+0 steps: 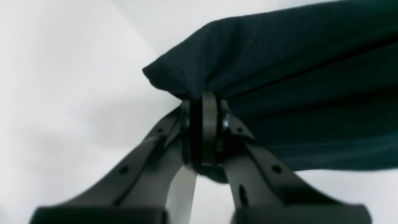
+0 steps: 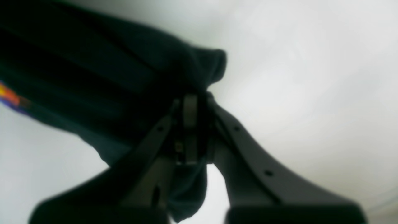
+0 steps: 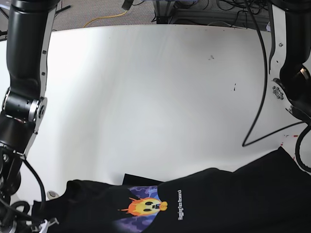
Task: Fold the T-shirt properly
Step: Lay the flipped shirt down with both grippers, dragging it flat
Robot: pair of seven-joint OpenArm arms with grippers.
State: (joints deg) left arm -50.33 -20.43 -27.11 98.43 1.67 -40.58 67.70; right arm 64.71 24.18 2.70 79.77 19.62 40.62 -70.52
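Observation:
The black T-shirt (image 3: 228, 199) hangs lifted along the near edge of the white table, its orange-yellow print (image 3: 145, 208) facing the base camera. In the left wrist view my left gripper (image 1: 203, 105) is shut on a bunched corner of the black T-shirt (image 1: 279, 77), the cloth stretching off to the right. My right gripper (image 2: 192, 104) is shut on another bunched edge of the T-shirt (image 2: 102, 77), and a strip of the print (image 2: 9, 96) shows at the far left. Neither gripper's tips show in the base view.
The white table (image 3: 146, 97) stretches away behind the shirt, with a few small dark specks (image 3: 234, 87) on it. A black cable (image 3: 260, 97) loops down over the right side. Both arms rise at the left (image 3: 24, 82) and right (image 3: 291, 58) edges.

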